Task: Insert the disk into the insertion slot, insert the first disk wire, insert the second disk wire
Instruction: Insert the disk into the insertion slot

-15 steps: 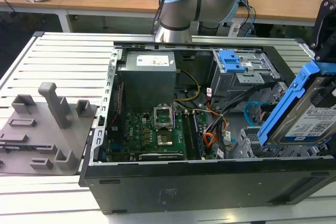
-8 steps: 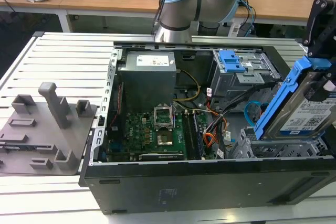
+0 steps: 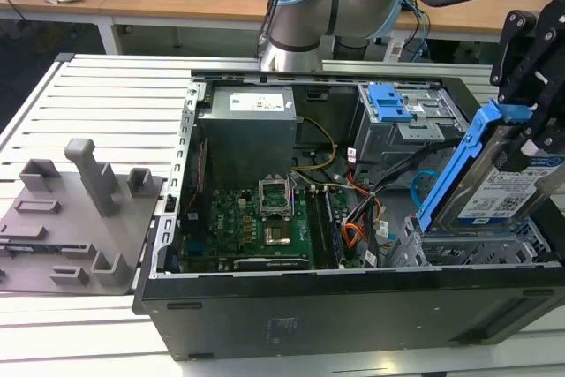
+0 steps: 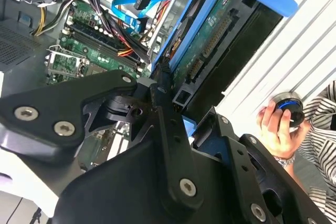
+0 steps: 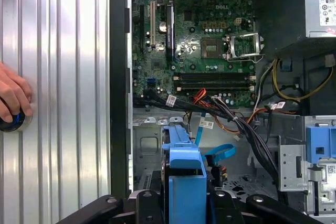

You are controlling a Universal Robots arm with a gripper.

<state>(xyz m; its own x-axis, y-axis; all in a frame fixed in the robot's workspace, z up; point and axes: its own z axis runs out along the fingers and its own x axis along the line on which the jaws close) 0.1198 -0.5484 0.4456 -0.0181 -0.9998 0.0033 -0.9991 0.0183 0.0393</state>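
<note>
We see a slatted white table carrying an open black computer case, with a grey moulded fixture lying beside it at the exterior view's left; behind the case stands the arm; inside the case we make out a grey power supply and, below it in the exterior view, the green motherboard; a taller grey bay with a blue latch sits toward the exterior view's right; nearer the camera lies the insertion slot, a low cage of perforated metal; the disk leans steeply above it, its lower edge at the cage's top, though we cannot tell how far it has entered; the gripper is clamped on the disk's upper end, and in the second wrist view its black fingers flank the blue carrier; a blue flat cable curls loose near the cage; a person's hand rests on a round black-and-blue knob on the table.
</note>
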